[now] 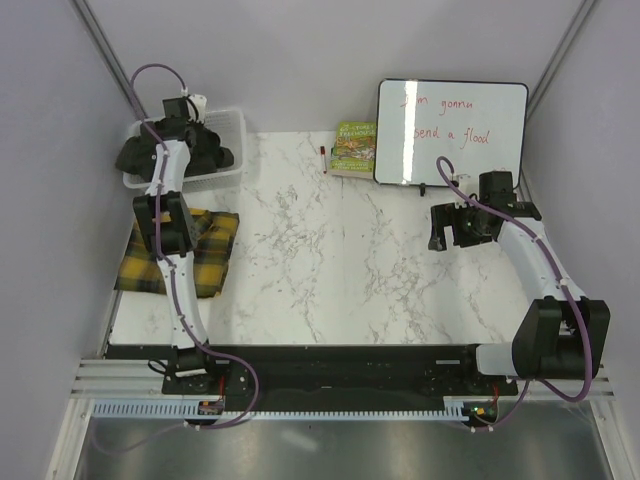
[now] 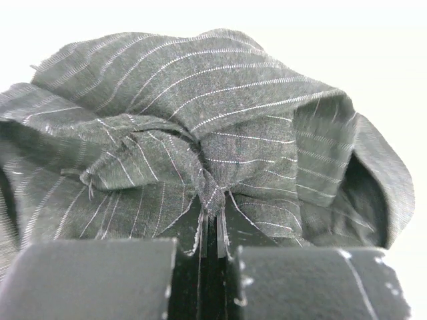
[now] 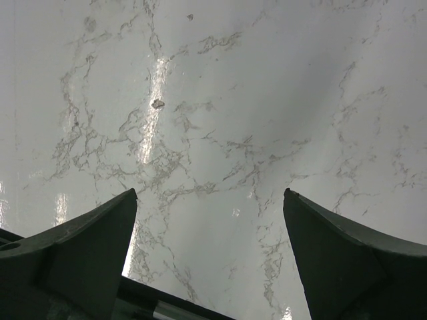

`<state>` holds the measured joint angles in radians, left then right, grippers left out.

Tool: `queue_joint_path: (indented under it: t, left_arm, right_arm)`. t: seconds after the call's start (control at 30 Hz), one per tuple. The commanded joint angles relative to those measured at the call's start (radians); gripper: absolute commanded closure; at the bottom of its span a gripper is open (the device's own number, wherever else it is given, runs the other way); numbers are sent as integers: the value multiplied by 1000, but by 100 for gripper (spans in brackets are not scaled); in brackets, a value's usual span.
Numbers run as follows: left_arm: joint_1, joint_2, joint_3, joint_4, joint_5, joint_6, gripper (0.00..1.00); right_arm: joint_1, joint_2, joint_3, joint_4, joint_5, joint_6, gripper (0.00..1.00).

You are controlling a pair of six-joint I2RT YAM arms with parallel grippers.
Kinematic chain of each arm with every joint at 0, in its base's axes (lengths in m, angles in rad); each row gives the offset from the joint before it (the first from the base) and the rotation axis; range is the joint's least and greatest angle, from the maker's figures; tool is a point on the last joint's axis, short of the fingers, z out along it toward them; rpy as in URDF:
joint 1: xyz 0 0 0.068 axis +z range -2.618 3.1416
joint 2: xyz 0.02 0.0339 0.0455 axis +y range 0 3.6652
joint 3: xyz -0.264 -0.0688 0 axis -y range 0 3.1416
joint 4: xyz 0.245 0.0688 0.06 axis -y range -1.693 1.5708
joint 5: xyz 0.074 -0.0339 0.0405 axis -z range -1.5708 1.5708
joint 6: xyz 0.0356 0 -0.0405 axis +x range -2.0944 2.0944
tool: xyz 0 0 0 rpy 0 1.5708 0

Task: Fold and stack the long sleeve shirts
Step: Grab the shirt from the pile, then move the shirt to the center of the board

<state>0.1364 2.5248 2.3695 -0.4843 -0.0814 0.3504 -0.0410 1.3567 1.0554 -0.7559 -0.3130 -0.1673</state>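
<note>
A white marble table (image 1: 340,260) sits between grey walls (image 1: 300,60), with a whiteboard (image 1: 450,120) and a book (image 1: 354,147) at its far edge. In the white basket (image 1: 235,125) at the far left corner lies the dark pinstriped shirt (image 2: 220,113) (crumpled in a heap). The left end effector (image 2: 208,227) is pinched tight on a fold of it. The plaid shirt (image 1: 210,245) lies near the table's left edge, under that arm. The right end effector (image 3: 210,193) hangs spread wide over the marble, holding nothing.
</note>
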Motion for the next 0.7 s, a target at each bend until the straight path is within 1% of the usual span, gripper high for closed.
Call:
queue_joint_path:
  t: [0.0, 0.07, 0.13, 0.17, 0.2, 0.27, 0.3, 0.37, 0.4, 0.47, 0.53, 0.57, 0.6, 0.63, 0.67]
  left_arm:
    - [-4, -314, 94, 53, 152, -30, 98]
    - [-26, -436, 83, 43, 181, -28, 98]
    - [-84, -521, 51, 23, 206, -5, 98]
    - [-110, -597, 40, 20, 206, -1, 98]
    - [-170, -630, 34, 12, 216, -1, 98]
    - [-228, -691, 31, 3, 216, -11, 98]
    - [-289, -740, 33, 3, 215, -30, 98]
    - [-339, -785, 46, 3, 226, -80, 98]
    - [-381, -820, 50, 3, 247, -138, 98]
    - [-418, -851, 47, 3, 268, -197, 98]
    - [-451, -886, 16, 3, 299, -289, 98]
    - [-452, -900, -7, 3, 317, -325, 98]
    - [-452, -914, -76, 3, 360, -387, 98]
    - [-452, -944, -120, 4, 383, -405, 98]
    - [-452, -958, -172, 3, 408, -421, 93]
  right_arm:
    - [3, -18, 54, 9, -23, 17, 2]
    - [4, -16, 57, 6, -47, 18, 2]
    - [4, -14, 57, 7, -58, 20, 2]
    - [4, -14, 57, 6, -60, 22, 2]
    - [4, -16, 57, 6, -61, 23, 2]
    - [4, -27, 58, 4, -64, 25, 2]
    - [4, -30, 58, 4, -67, 25, 2]
    - [4, -44, 61, 3, -69, 25, 2]
    - [3, -48, 61, 1, -67, 26, 2]
    - [3, -60, 64, 1, -69, 28, 2]
    - [0, -65, 64, 1, -69, 29, 2]
    - [-3, -70, 64, 1, -69, 29, 2]
    - [-7, -70, 66, 0, -69, 29, 2]
    - [-7, -71, 71, -2, -74, 29, 2]
    - [-13, -73, 75, -6, -75, 26, 2]
